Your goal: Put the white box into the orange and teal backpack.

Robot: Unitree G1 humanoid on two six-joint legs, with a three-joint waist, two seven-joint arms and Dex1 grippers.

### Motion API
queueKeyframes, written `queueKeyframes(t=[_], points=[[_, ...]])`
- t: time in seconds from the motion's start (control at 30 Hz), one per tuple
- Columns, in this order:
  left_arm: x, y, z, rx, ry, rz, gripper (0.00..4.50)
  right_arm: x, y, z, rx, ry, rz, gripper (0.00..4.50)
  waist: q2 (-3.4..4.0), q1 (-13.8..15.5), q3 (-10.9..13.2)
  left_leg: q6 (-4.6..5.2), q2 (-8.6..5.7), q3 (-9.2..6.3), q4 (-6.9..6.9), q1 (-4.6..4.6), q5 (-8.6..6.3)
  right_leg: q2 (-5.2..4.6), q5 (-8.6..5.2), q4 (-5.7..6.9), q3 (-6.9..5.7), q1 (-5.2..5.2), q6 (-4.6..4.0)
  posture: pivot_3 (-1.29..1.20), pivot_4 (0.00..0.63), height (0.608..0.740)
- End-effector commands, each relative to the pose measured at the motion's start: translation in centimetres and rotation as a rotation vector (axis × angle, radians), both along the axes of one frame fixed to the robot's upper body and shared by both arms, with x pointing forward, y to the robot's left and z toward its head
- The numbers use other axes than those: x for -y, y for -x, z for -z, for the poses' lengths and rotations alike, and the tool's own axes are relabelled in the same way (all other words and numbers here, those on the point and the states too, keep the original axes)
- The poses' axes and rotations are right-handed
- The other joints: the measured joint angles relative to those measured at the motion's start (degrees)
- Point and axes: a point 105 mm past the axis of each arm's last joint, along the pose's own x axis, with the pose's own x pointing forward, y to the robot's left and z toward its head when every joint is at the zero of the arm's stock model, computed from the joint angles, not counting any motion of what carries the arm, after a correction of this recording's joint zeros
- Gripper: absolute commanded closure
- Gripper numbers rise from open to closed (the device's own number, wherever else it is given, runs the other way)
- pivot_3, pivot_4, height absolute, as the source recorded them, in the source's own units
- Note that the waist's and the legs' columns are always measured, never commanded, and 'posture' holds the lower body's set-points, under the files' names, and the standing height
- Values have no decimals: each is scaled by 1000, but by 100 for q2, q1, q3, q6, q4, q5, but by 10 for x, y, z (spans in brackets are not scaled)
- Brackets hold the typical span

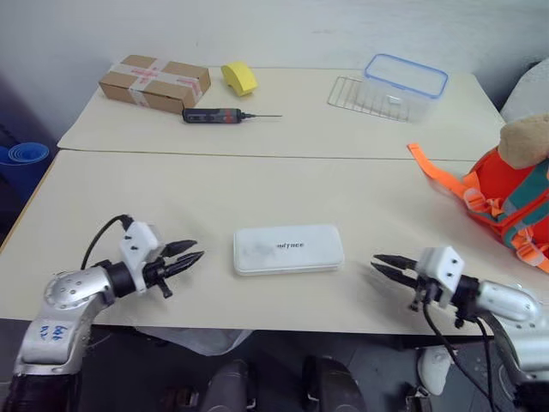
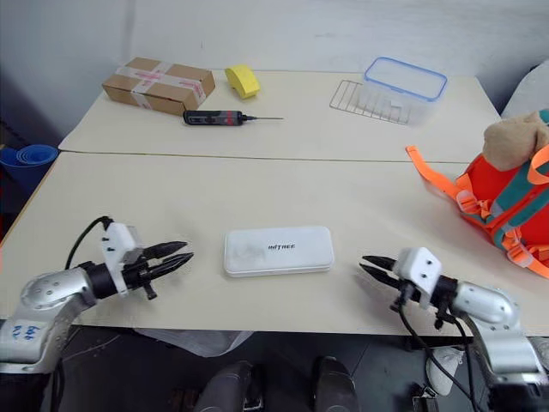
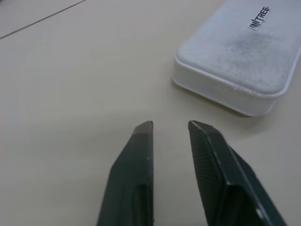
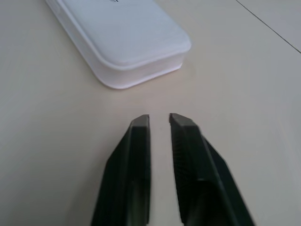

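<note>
White box [image 2: 278, 250] lettered "UNITREE" between two empty pincers on table [image 2: 257, 189].

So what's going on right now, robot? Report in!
Left gripper slightly open, right gripper nearly shut, both empty. White box flat on table between them. Backpack at right. Path clear.

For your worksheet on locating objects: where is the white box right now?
The white box lies flat on the near table, between the left gripper and right gripper, touching neither.
</note>
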Motion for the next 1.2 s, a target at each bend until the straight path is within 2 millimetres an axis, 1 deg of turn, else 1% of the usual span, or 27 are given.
queueKeyframes(t=[0.03, 0.13, 0.2, 0.23, 0.3, 0.4, 0.5, 0.6, 0.7, 0.77, 0.8, 0.83, 0.87, 0.9, 0.93, 0.97, 1.03, 1.1, 1.17, 1.2], points=[[12, -8, 0, 0, -15, -3, 4479, -1, -18, 3, 11, 32, 46, 4500, 0, -1, 0, 0, 0, 1, 4, 0, 0, 1, 0, 3, 0, 0, 0, 0, 150, 740], [28, -12, 1, -13, -3, 35, 4479, -6, -33, 4, 0, 30, 66, 4500, 0, 6, 0, 3, 0, 2, 7, -2, 2, 2, 0, 7, 0, 0, 0, 0, 150, 740], [38, -14, 1, -13, 4, 65, 4479, -18, -33, 4, -30, 11, 10, 4500, 0, 6, 0, 5, -1, 3, 10, -3, 5, 3, 0, 9, 0, 0, 0, 0, 150, 740], [41, -14, 2, -16, 7, 75, 4479, -24, -30, 5, -45, 8, -23, 4500, 0, 3, 0, 6, -1, 2, 11, -5, 7, 4, 0, 9, -1, 0, 0, 0, 150, 740], [46, -13, 5, -22, 5, 100, 4479, -36, -18, 5, -76, 2, -98, 4500, 0, 7, 0, 6, -1, 3, 12, -4, 8, 4, 0, 9, 0, 0, 0, 0, 150, 740], [49, -13, 6, -25, 3, 114, 4479, -43, -8, 4, -99, -8, -135, 4500, 0, 6, 0, 6, 0, 3, 12, -5, 8, 6, 0, 9, 0, 1, 0, 0, 150, 740], [53, -9, 7, -26, 12, 141, 4479, -41, 0, 1, -107, -8, -126, 4500, 0, 6, 0, 8, 0, 3, 15, -5, 9, 4, 0, 8, 1, 2, 0, 0, 150, 740], [50, -3, 11, -43, 6, 142, 4479, -29, 7, 2, -117, -3, -65, 4500, 0, 7, 0, 7, 0, 2, 13, -4, 8, 2, 0, 8, 1, 2, 0, 0, 150, 740], [32, -1, 16, -128, 33, 74, 4479, -11, 12, 9, -116, 80, 1, 4500, -1, 12, 0, 6, 0, 1, 12, -5, 8, 2, 0, 6, 1, 2, 0, 0, 150, 740], [23, 0, 16, -210, 80, 29, 4082, -2, 11, 10, -111, 102, 34, 4500, -3, 10, 0, 6, 0, 2, 13, -5, 8, 1, 0, 5, 2, 2, 0, 0, 150, 740], [18, 1, 15, -299, 135, 14, 3916, 2, 8, 9, -107, 104, 48, 4500, -3, 9, -1, 6, 1, 0, 13, -4, 8, 2, 0, 5, 1, 2, 0, 0, 150, 740], [14, 2, 13, -388, 190, 0, 3588, 5, 7, 7, -105, 105, 57, 4500, -3, 7, 0, 4, 1, 0, 13, -2, 9, 1, 0, 4, 2, 2, 0, 0, 150, 740], [7, 1, 14, -561, 289, -49, 3277, 6, 5, 6, -101, 113, 57, 4500, -4, 6, 0, 2, 1, -1, 13, -1, 10, 1, 0, 4, 2, 1, 0, 0, 150, 740], [8, 3, 8, -702, 391, -44, 2964, 7, 4, 6, -99, 121, 52, 4500, -5, 10, 1, 0, 1, -2, 14, -1, 13, 3, 0, 6, 2, 1, 0, 0, 150, 740], [9, 4, 3, -790, 453, -32, 2645, 7, 3, 6, -97, 126, 47, 4500, -5, 12, 1, -3, 1, -6, 15, -1, 17, 5, -1, 7, 1, 0, 0, 0, 150, 740], [13, 7, 1, -902, 473, -15, 2344, 5, 2, 6, -96, 130, 35, 4500, -5, 9, 1, -3, 1, -9, 15, -2, 23, 6, -1, 15, 0, 0, 0, 0, 150, 740], [18, 1, -4, -999, 513, -2, 1754, 1, -2, 4, -92, 132, 5, 4500, -6, 11, 0, -5, -1, -10, 15, -1, 25, 13, -1, 31, 0, 1, 0, 0, 150, 740], [22, -8, -11, -1043, 577, 28, 1131, -3, -4, 4, -90, 143, -27, 4500, -8, 5, 2, -2, -6, -7, 15, -2, 28, 21, -1, 33, 0, -1, 0, 0, 150, 740], [28, -15, -14, -1076, 576, 42, 518, -6, -6, 5, -92, 174, -68, 4500, -13, 5, 4, -2, -8, -6, 17, -2, 29, 22, -1, 34, 2, -1, 0, 0, 150, 740], [31, -16, -12, -1092, 543, 39, 166, -8, -7, 5, -91, 184, -82, 4500, -16, 2, 3, -3, -8, -6, 16, -3, 30, 21, -1, 32, 2, -1, 0, 0, 150, 740]])
